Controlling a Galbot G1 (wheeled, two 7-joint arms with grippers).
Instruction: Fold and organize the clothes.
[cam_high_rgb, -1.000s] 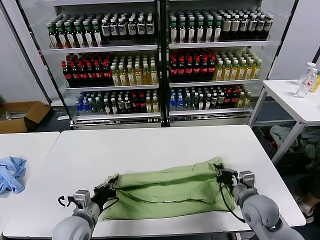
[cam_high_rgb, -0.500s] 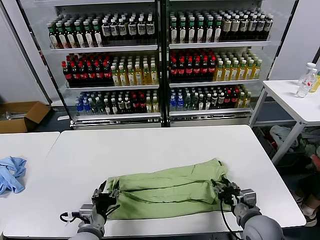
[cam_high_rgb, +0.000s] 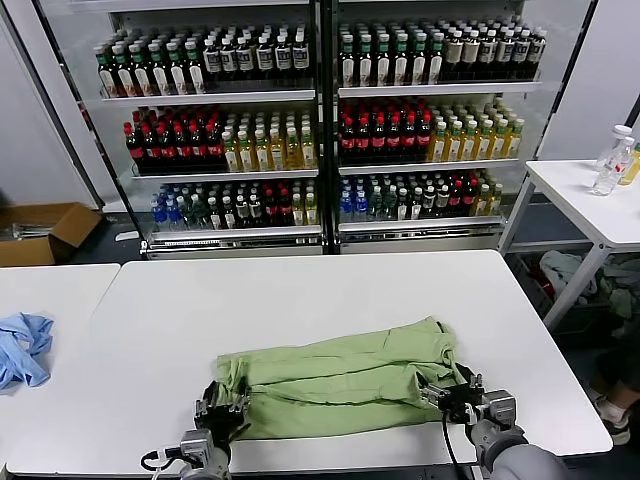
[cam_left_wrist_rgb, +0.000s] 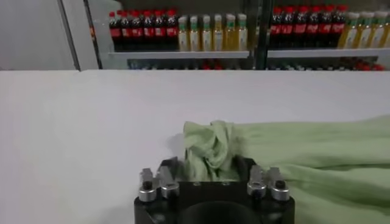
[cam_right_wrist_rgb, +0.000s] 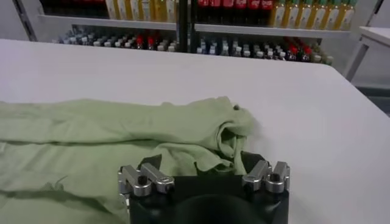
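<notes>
A: Where is the shirt (cam_high_rgb: 340, 380) seen?

B: It is spread as a long green band across the near part of the white bench (cam_high_rgb: 300, 300), folded lengthwise, with its ends gathered at both tools.

A: How is the left tool (cam_high_rgb: 224, 412) placed?

B: It is set low at the near edge of the bench, at the shirt's left end. In the left wrist view a bunched knot of green cloth (cam_left_wrist_rgb: 210, 146) is seen between its fingers, but it is not closed on the shirt.

A: And the right tool (cam_high_rgb: 452, 397)?

B: It is placed at the shirt's right end, also near the bench's front edge. In the right wrist view a fold of the shirt (cam_right_wrist_rgb: 228, 137) is seen at its open fingers; a small dark button (cam_right_wrist_rgb: 236, 108) is seen on the cloth just beyond.

A: What containers are seen?

B: Two glass-fronted coolers (cam_high_rgb: 320, 120) are stood behind the bench, their shelves filled with rows of bottles: dark ones on top, red and yellow ones in the middle, mixed ones below. An open cardboard box (cam_high_rgb: 40, 232) is seen on the floor at the left; what is held in it cannot be made out.

A: Anything else?

B: A blue cloth (cam_high_rgb: 22, 348) is left crumpled on a second bench (cam_high_rgb: 60, 290) to the left, well apart from the shirt. Clear bottles (cam_high_rgb: 612, 160) are stood on a small side table (cam_high_rgb: 590, 205) at the right.
</notes>
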